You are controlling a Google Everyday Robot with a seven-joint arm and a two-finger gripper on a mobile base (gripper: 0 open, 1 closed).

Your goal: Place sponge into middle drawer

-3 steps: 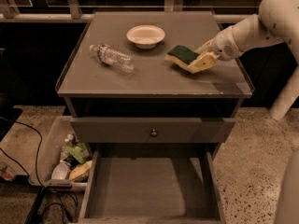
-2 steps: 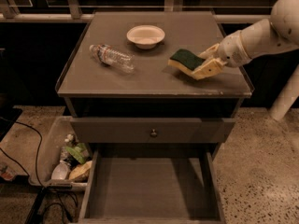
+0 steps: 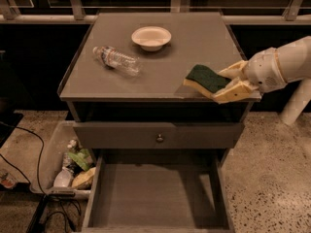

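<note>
One second has brought the sponge (image 3: 205, 78) from the right middle of the table (image 3: 194, 28) to its near right edge. It sits tilted there, green side up, clamped in the closed gripper (image 3: 232, 80). The middle drawer (image 3: 155, 198) stands open below and to the left. By my judgement the carry is under way, and lowering over the drawer remains.

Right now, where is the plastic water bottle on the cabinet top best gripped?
Grip the plastic water bottle mid-body from above; it lies on its side, so the jaws should span its width. The gripper holds the sponge at the front right corner of the cabinet top.
</note>
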